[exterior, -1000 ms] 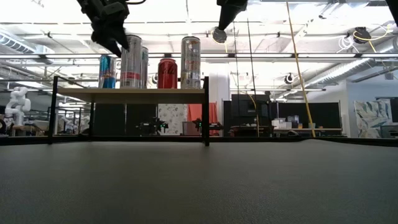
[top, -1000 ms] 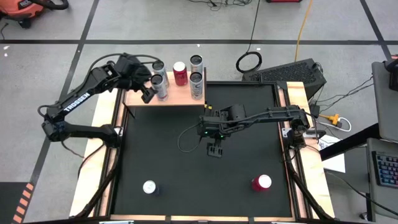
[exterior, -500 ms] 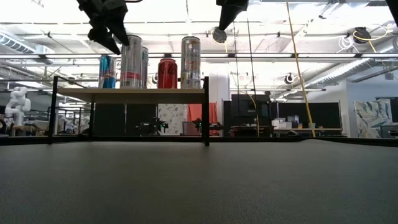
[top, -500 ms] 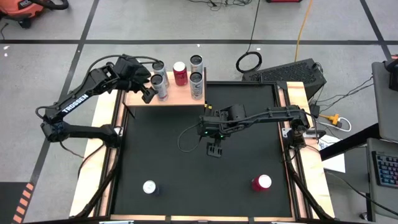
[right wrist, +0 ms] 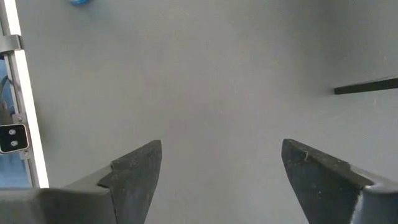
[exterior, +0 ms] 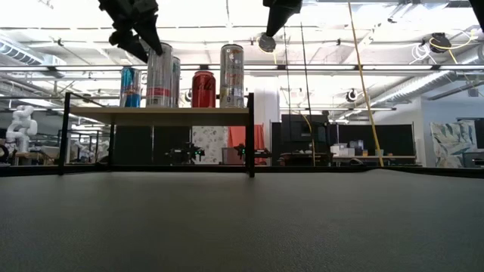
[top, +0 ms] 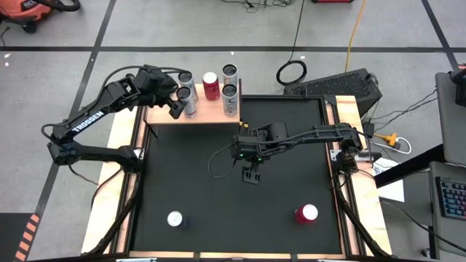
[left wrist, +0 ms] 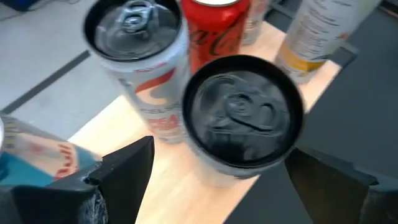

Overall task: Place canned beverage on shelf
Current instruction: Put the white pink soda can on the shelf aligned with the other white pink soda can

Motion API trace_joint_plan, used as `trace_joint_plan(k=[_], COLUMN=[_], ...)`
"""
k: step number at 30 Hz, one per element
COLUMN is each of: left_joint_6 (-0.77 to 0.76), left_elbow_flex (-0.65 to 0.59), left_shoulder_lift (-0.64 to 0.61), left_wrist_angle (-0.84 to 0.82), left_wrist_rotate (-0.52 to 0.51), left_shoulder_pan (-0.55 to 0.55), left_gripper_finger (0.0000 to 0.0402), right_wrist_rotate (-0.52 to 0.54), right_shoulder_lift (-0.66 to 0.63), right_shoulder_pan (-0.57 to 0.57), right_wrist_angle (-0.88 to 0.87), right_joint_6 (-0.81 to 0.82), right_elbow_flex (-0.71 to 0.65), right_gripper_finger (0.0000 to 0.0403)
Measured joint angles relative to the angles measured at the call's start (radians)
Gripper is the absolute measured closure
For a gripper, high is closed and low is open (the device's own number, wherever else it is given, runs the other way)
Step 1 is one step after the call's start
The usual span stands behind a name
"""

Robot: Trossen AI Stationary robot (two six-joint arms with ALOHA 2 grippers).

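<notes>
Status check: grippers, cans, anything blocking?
Left gripper jaws open, above the silver can on the shelf. Right gripper open, empty, mid-table. Two cans on the mat: blue, red. Nothing blocking.

Shelf (top: pixel 207 113) front-left bare; cans (top: pixel 188 98) crowd right/back.

The shelf (top: pixel 207 110), a small light-wood board on thin black legs, stands at the far edge of the bench and carries upright cans: a blue one (exterior: pixel 130 87), four silver ones and a red one (top: pixel 210 85). A blue can (top: pixel 175 218) and a red can (top: pixel 306 213) stand upright on the black bench near its front edge, well apart
</notes>
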Motion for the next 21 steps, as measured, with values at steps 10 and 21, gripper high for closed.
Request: trace_joint_plan(k=[10, 21], left_joint_6=[0.0, 0.007], left_elbow_flex=[0.0, -0.001], left_shoulder_lift=[0.0, 0.0], left_wrist_angle=[-0.026, -0.147], left_wrist_rotate=[-0.059, -0.108], left_shoulder_pan=[-0.021, -0.021], left_gripper_finger=[0.0042, 0.0042], right_wrist_rotate=[0.0, 0.0], right_shoulder_lift=[0.0, 0.0], right_shoulder_pan=[0.0, 0.001], right_wrist_angle=[0.0, 0.0], right_joint_6=[-0.004, -0.004], right_elbow_flex=[0.0, 0.0], right_gripper_finger=[0.0087, 0.0087])
